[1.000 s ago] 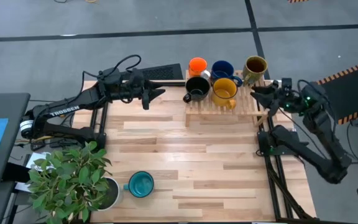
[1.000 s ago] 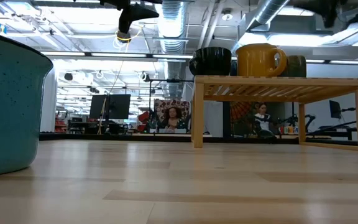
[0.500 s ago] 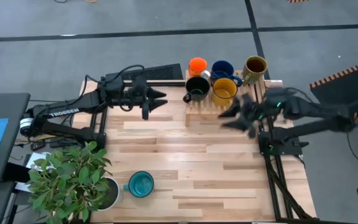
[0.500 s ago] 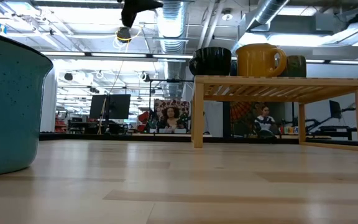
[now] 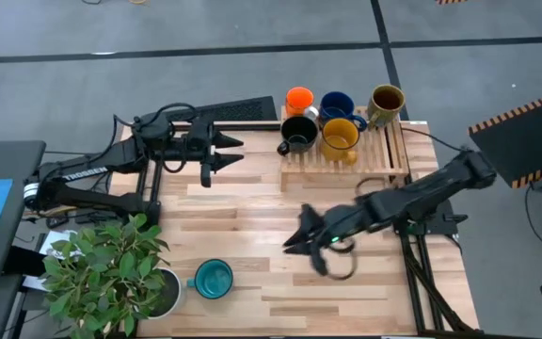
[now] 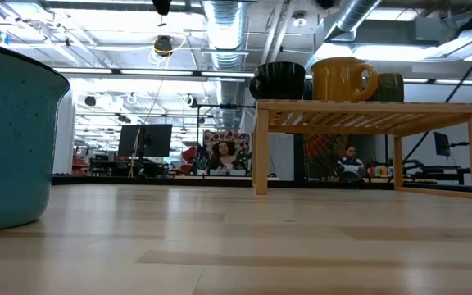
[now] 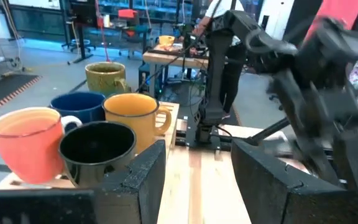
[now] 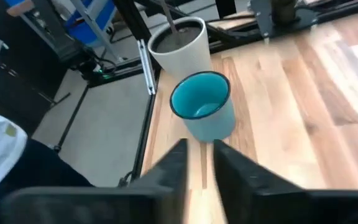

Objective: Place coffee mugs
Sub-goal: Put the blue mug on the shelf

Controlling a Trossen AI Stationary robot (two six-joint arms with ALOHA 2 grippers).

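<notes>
Five coffee mugs stand on the wooden rack at the table's far right: orange, dark blue, olive-brown, black and yellow. The teal mug stands upright on its base near the front left, also the teal mug in the right wrist view. My right gripper hovers over the table's middle and points at it, a narrow gap between its fingers, well short of the mug. My left gripper hangs open left of the rack, holding nothing.
A white plant pot with a leafy plant stands just left of the teal mug, at the front left corner. The rack's legs stand on the table. Bare wood lies between the rack and the teal mug.
My right arm has swung fast from the table's far right edge, beside the rack, over to the middle and toward the near left, sinking a little and tipping down toward the teal mug. My left gripper has drawn slightly toward the table's left and risen, rolling a little.
</notes>
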